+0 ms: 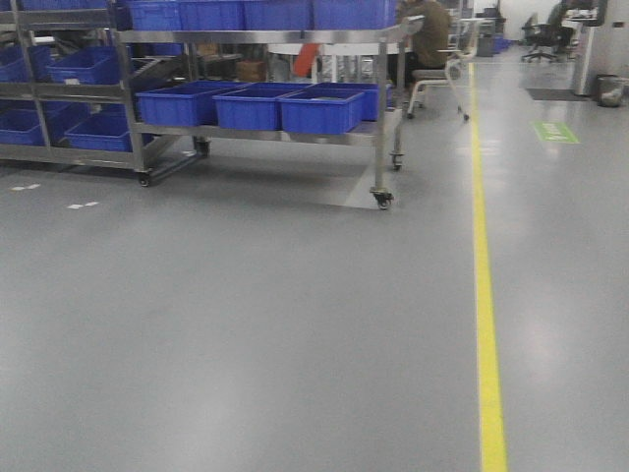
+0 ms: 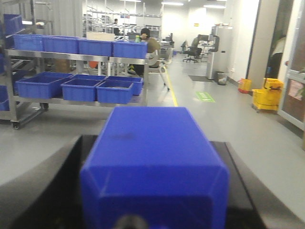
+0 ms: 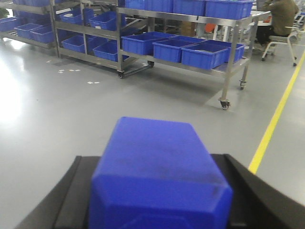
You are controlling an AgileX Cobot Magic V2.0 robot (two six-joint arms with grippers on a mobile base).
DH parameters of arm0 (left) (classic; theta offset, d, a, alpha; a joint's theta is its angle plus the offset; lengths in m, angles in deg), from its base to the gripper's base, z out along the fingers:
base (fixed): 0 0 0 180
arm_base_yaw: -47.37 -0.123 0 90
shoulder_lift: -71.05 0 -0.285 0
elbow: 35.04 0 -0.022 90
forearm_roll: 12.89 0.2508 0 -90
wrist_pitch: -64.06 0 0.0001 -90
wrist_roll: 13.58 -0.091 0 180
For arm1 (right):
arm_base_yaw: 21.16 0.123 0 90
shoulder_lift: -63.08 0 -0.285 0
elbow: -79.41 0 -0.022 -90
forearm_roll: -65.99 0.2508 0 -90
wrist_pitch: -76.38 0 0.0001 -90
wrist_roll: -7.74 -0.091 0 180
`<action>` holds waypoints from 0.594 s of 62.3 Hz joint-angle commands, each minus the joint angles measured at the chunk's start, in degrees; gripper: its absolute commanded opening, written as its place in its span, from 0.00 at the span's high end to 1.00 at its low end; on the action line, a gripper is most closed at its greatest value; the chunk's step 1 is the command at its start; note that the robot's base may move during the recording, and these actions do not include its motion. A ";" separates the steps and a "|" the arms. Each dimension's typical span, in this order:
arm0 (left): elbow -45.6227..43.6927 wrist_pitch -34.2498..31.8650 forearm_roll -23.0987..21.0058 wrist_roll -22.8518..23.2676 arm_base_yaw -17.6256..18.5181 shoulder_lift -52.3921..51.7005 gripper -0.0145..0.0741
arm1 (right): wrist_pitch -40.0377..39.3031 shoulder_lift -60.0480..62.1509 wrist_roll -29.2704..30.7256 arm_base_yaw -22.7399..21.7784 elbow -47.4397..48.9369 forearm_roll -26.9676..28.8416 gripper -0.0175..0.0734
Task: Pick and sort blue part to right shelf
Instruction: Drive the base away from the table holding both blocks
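Observation:
A blue block-shaped part [image 2: 152, 171] sits between the black jaws of my left gripper [image 2: 152, 139], which press against its sides. A similar blue part [image 3: 157, 181] sits the same way in my right gripper [image 3: 153, 158]. The parts hide the fingertips. I cannot tell whether this is one part or two. The right shelf [image 1: 257, 36], a wheeled steel rack with blue crates [image 1: 319, 110], stands ahead across open floor. It also shows in the left wrist view [image 2: 78, 57] and the right wrist view [image 3: 190, 20]. Neither gripper shows in the front view.
A second rack of blue crates [image 1: 59, 69] stands to the left. A seated person [image 1: 429, 34] and a chair [image 1: 439, 74] are beside the shelf's right end. A yellow floor line [image 1: 484, 275] runs along the right. A yellow mop bucket [image 2: 266, 99] stands far right.

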 commanded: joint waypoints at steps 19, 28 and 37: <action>-1.31 -5.14 0.09 -0.02 0.48 1.15 0.58 | -5.43 -1.08 0.52 -0.11 1.48 -1.35 0.58; -1.31 -5.14 0.09 -0.02 0.48 1.15 0.58 | -5.43 -1.08 0.52 -0.11 1.48 -1.35 0.58; -1.31 -5.14 0.09 -0.02 0.48 1.15 0.58 | -5.38 -1.08 0.52 -0.11 1.48 -1.35 0.58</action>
